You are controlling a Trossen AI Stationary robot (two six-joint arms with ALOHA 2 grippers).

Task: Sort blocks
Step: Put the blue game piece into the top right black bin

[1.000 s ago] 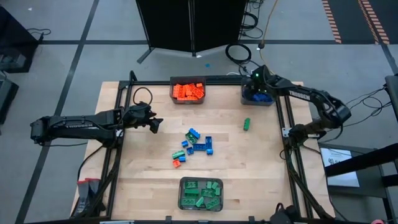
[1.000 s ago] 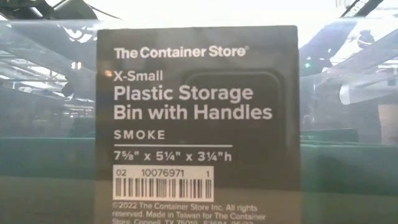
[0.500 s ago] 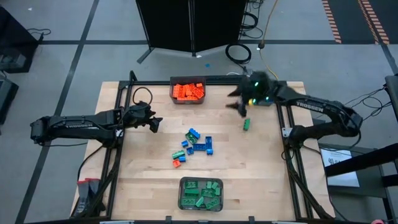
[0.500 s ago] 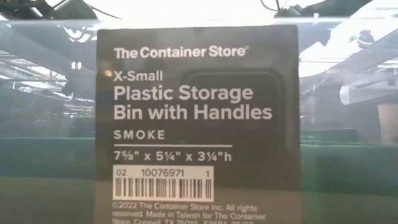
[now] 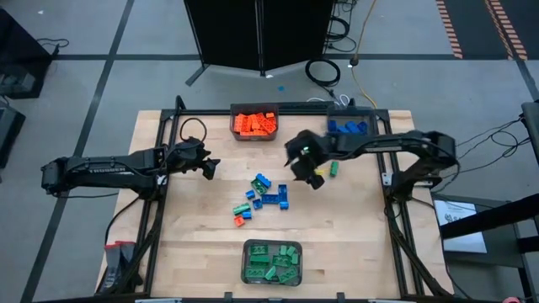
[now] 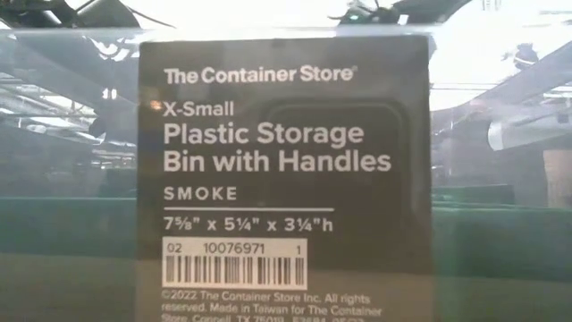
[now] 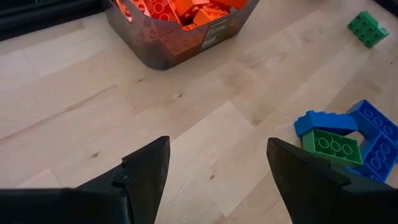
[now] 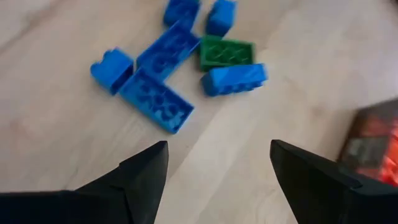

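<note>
A loose pile of blue, green and orange blocks [image 5: 263, 198] lies on the wooden table's middle. A single green block [image 5: 334, 168] lies to its right. My right gripper [image 5: 307, 172] hangs open and empty just right of the pile. Its wrist view [image 8: 219, 146] looks down on several blue blocks [image 8: 155, 102] and a green one [image 8: 227, 53]. My left gripper [image 5: 209, 167] waits open and empty left of the pile. Its wrist view [image 7: 217, 142] shows the bare table between its fingers.
Three grey bins stand on the table: orange blocks [image 5: 254, 122] at the far middle, blue blocks [image 5: 349, 128] at the far right, green blocks [image 5: 272, 261] at the near edge. The green bin's label [image 6: 281, 170] fills the low view. A black frame [image 5: 168, 135] borders the table.
My right gripper has swung from over the blue bin at the far right toward the table's left and near side, and now hangs beside the pile in the middle. The blocks on the table have stayed where they were.
</note>
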